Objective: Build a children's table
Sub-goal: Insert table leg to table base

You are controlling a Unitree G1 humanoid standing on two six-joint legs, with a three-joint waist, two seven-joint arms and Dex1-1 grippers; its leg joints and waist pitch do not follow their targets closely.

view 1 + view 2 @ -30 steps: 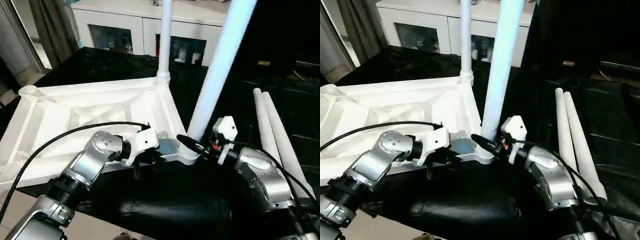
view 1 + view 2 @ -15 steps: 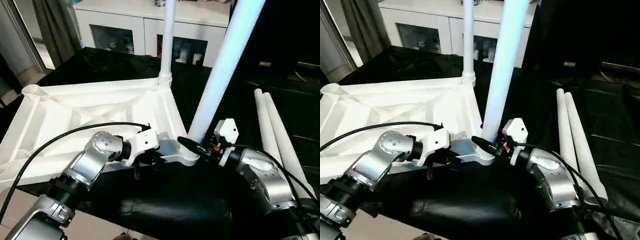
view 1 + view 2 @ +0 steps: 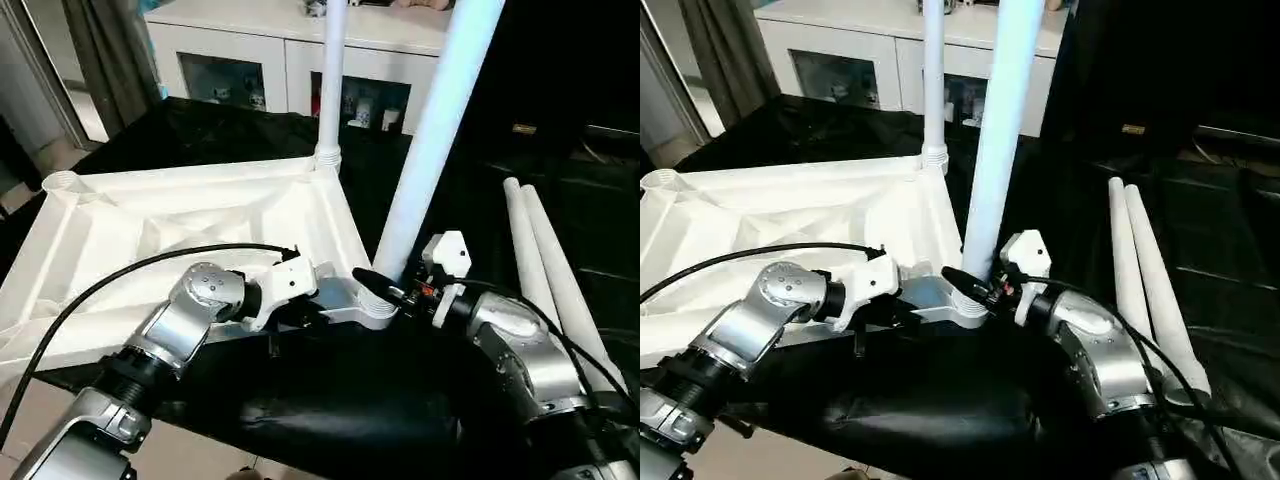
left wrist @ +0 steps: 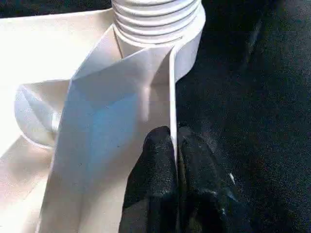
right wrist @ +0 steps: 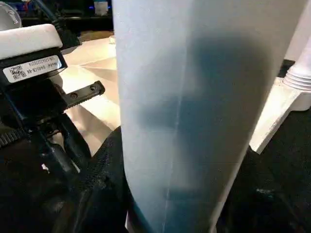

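My left claw (image 4: 174, 141) pinches the rim of the inverted top (image 3: 150, 225) while my right claw (image 3: 385, 290) grips the leg (image 3: 420, 150) at its near-corner socket; keep it upright while twisting.

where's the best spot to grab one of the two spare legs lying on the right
Grip the nearer of the two loose legs around its middle, coming from above. It lies flat on the black cloth against its twin, so only its top and outer side are free, and a mid-length hold likely keeps the long tube balanced.
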